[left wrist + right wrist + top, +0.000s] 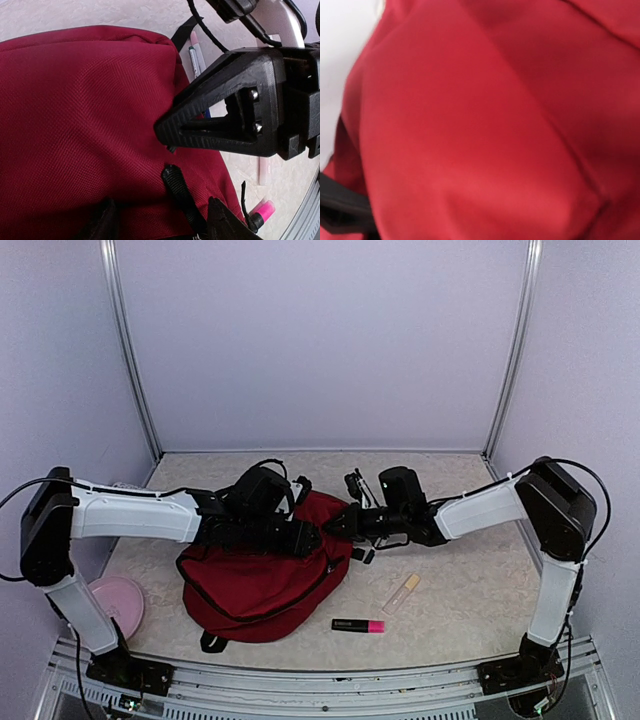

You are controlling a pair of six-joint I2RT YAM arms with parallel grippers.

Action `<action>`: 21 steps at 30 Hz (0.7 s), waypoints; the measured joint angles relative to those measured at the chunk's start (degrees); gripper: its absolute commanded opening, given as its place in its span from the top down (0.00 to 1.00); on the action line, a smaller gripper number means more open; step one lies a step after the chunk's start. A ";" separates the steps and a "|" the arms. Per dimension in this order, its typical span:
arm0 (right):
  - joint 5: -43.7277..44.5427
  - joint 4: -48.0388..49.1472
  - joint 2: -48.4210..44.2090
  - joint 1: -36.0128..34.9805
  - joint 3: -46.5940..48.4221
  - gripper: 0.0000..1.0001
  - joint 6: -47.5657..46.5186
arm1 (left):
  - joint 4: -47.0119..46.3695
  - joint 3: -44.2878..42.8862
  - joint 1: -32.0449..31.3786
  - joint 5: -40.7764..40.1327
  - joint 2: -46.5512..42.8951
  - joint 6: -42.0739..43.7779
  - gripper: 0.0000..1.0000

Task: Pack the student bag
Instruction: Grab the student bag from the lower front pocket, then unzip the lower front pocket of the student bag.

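The red bag (262, 585) lies flat in the middle of the table (470, 570), and no open mouth shows. At its far right corner, the left gripper (161, 212) has its fingers well apart, with the black zip pull (176, 190) between them but not pinched. The right gripper (172, 130) touches the cloth just beyond. I cannot tell how wide it stands. Packing looks barely begun, because everything in sight lies outside the bag. The pens (194, 57) and a pale stick (402, 593) are to its right, a pink highlighter (358, 625) is near-right, and a pink plate (118, 602) is to the left.
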State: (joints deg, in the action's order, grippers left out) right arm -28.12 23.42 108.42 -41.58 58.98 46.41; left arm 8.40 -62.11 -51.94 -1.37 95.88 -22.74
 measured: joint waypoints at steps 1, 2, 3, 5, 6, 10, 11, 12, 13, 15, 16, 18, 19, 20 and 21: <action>-0.15 0.44 0.66 0.00 0.17 0.98 0.39 | -0.02 -0.42 -0.02 -0.04 0.61 0.02 0.42; -0.24 0.79 1.03 0.00 0.20 1.00 0.50 | 0.00 -0.96 -0.11 -0.07 1.18 0.02 0.43; -0.55 1.09 1.27 0.00 0.20 1.00 0.63 | -0.09 -1.29 -0.20 -0.04 1.62 0.04 0.45; -0.94 1.84 1.44 -0.02 0.17 1.00 1.05 | -0.66 -1.44 -0.28 0.22 1.99 0.04 0.54; -1.16 2.21 1.42 -0.02 0.17 1.00 1.07 | -1.07 -1.44 -0.28 0.55 2.01 0.00 0.58; -1.62 3.45 1.18 -0.02 -0.35 1.00 0.76 | -4.15 -0.90 -0.15 1.92 2.01 -0.39 0.84; -1.64 3.48 0.92 -0.02 -0.55 1.00 0.55 | -4.63 -0.76 -0.13 2.12 2.01 -0.61 0.92; -1.68 3.48 0.61 -0.02 -0.70 1.00 0.28 | -5.07 -0.61 -0.11 2.38 2.01 -0.70 1.00; -1.68 3.41 0.24 -0.02 -0.81 1.00 -0.09 | -5.31 -0.57 -0.09 2.60 2.01 -0.33 1.00; -1.66 3.17 -0.66 -0.02 -0.90 1.00 -0.76 | -5.75 -0.55 -0.04 2.82 2.01 -0.31 1.00; -1.64 2.99 -1.09 -0.02 -0.90 1.00 -1.14 | -5.99 -0.50 -0.04 2.93 2.01 -0.15 1.00; -1.62 2.73 -1.79 -0.02 -0.92 1.00 -1.92 | -6.47 0.04 0.00 2.91 1.66 -0.17 1.00; -1.66 2.51 -2.12 -0.04 -0.92 1.00 -2.32 | -6.60 0.59 0.13 2.86 1.18 -0.20 1.00; -1.70 2.36 -2.36 -0.04 -0.92 1.00 -2.71 | -6.71 1.16 0.15 2.84 0.57 -0.22 1.00; -1.73 2.25 -2.58 -0.04 -0.92 1.00 -3.06 | -6.78 1.88 0.17 2.62 -0.33 -0.22 1.00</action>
State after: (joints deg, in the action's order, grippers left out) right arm -29.85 25.67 105.84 -41.63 58.06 43.35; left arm 1.63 -60.23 -51.77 1.26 95.55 -22.96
